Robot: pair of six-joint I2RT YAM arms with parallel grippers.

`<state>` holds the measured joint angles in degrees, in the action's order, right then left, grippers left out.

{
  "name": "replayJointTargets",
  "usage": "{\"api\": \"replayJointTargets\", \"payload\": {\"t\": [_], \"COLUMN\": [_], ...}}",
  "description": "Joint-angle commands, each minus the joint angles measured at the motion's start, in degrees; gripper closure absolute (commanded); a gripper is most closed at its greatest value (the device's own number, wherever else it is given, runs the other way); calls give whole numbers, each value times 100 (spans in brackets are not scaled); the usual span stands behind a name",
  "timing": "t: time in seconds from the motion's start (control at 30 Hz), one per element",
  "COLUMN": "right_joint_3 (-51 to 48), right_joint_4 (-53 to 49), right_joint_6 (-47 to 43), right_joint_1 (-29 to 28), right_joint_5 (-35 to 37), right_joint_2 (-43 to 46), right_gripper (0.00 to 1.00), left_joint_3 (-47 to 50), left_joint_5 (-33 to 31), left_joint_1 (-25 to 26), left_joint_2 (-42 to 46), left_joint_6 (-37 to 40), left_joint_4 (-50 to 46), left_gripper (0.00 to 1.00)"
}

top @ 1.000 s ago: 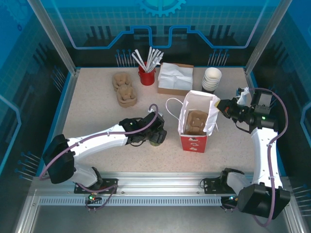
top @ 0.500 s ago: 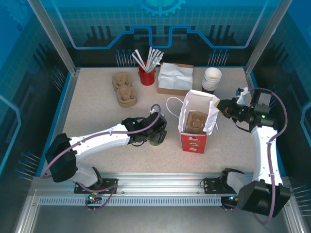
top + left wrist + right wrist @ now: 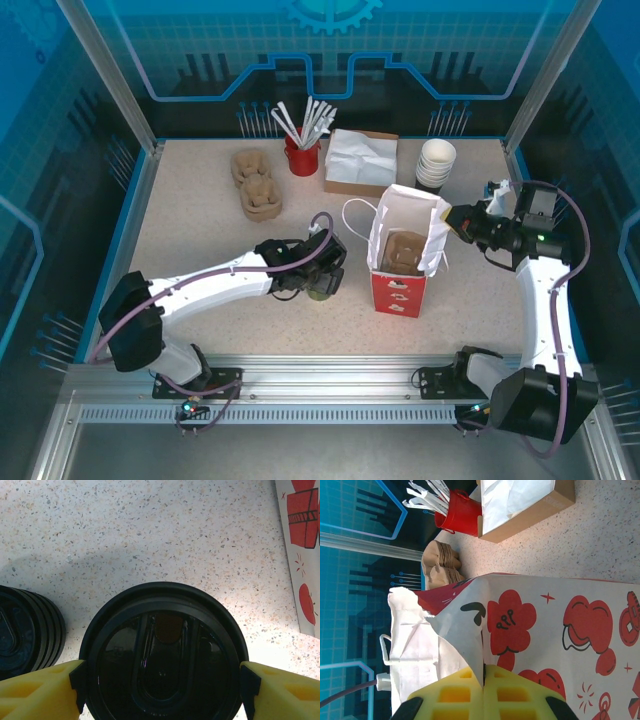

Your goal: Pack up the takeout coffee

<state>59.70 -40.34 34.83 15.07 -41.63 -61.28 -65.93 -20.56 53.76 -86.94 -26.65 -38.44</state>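
The takeout coffee (image 3: 162, 665), seen from above as a round black lid, stands on the speckled table left of the bag; it also shows as a green cup (image 3: 321, 291). My left gripper (image 3: 162, 685) straddles it, and its yellow fingers (image 3: 40, 690) have their black pads pressed against both sides of the lid. The red-and-white paper bag (image 3: 400, 285) stands open with a brown pulp carrier (image 3: 403, 250) inside. My right gripper (image 3: 484, 680) is shut on the bag's top edge (image 3: 470, 630), holding that side of the mouth from the right (image 3: 455, 218).
A stack of loose black lids (image 3: 25, 630) sits close to the left of the coffee. At the back stand a red tub of stirrers (image 3: 302, 155), a napkin box (image 3: 360, 160), stacked lidless cups (image 3: 436, 163) and pulp carriers (image 3: 258, 185).
My left gripper has stayed in place and its jaws have closed in onto the coffee's lid. The right gripper keeps its hold on the bag edge.
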Motion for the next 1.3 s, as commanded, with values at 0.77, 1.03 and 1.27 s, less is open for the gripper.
{"api": "replayJointTargets", "payload": {"t": [0.77,1.03,1.27], "right_joint_3": [73,61,215], "right_joint_4": [-141,31,71], "right_joint_6": [-109,-35,-694], "right_joint_1": [146,145,145], "right_joint_5": [-240,-265,133], "right_joint_2": [37,46,-28], "right_gripper": [100,100,72], "left_joint_3": [-12,-22,-452], "left_joint_5": [484,287,131], "left_joint_1": [30,-1,-97], "left_joint_2": [-472,-17,255], "left_joint_6": [-578,-639,-526], "left_joint_4": [-481,-157,-453], "left_gripper": [31,39,40]}}
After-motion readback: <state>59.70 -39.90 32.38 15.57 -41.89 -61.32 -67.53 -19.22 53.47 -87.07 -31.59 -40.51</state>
